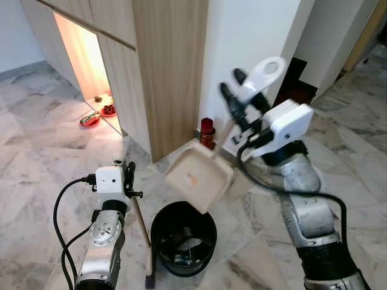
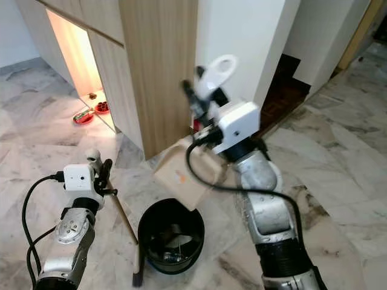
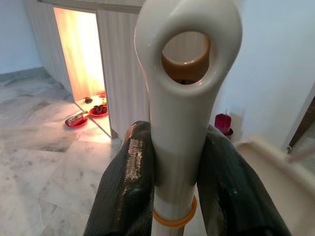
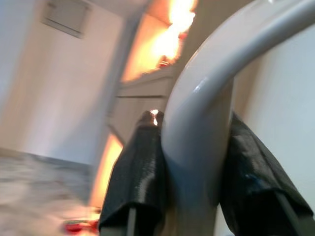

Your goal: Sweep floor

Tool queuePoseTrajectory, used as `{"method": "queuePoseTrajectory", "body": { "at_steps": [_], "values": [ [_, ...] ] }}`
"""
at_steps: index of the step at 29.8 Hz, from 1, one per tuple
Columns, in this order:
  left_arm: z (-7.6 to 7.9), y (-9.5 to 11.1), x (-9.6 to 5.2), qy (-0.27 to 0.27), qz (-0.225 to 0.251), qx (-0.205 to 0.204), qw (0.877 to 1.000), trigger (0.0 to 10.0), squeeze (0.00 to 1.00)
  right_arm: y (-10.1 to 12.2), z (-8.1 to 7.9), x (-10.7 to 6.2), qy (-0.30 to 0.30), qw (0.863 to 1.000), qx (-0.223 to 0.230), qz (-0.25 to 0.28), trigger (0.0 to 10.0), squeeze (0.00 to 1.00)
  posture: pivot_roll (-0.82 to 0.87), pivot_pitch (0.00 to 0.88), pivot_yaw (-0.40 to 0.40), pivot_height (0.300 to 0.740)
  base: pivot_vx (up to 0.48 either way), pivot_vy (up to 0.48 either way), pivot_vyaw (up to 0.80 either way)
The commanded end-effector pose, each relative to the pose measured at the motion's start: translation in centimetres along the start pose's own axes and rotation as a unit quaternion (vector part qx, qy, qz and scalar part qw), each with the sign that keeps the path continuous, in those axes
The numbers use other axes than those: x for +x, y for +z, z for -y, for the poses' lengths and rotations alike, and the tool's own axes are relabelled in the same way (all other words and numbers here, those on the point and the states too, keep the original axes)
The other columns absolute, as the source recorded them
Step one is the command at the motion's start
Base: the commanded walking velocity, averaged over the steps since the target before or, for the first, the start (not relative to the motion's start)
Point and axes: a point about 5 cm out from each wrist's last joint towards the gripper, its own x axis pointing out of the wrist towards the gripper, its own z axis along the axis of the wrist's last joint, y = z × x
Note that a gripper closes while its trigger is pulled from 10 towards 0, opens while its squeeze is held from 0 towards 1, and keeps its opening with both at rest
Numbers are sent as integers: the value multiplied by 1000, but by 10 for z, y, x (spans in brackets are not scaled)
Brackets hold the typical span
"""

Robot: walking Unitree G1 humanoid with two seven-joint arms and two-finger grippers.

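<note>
My right gripper (image 1: 240, 96) is raised at chest height and shut on the white loop handle (image 1: 266, 74) of a beige dustpan (image 1: 198, 175). The pan hangs tilted over the open black bin (image 1: 183, 238) on the floor; dark litter lies inside the bin. Low on the left, my left gripper (image 1: 126, 176) is shut on the broom handle (image 3: 184, 88), a white grip with a hole and an orange ring. The broom's thin stick (image 1: 143, 226) slants down to the floor just left of the bin. The right wrist view has the dustpan handle (image 4: 206, 98) between both black fingers (image 4: 140, 167).
A tall wooden cabinet (image 1: 163, 66) stands straight ahead, with a lit niche (image 1: 91, 60) holding red bowls (image 1: 91, 119) at floor level. A red jar (image 1: 207, 130) sits at the foot of the white wall. A dark doorway (image 1: 296, 78) opens at the right. The marble floor (image 1: 36, 163) spreads left.
</note>
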Motion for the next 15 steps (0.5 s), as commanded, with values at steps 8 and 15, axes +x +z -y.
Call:
{"method": "queuePoseTrajectory", "body": {
  "at_steps": [8, 15],
  "values": [
    [0, 6, 4, -3, 16, -1, 1000, 10000, 0, -13, 52, -13, -165, 982, -82, -47, 10000, 0, 68, 0, -36, 740, 0, 0, 0],
    [-4, 7, 4, 1, 16, 2, 1000, 10000, 0, -41, 58, -37, -205, 971, -82, -94, 10000, 0, 68, 0, -37, 740, 0, 0, 0]
  ]
}}
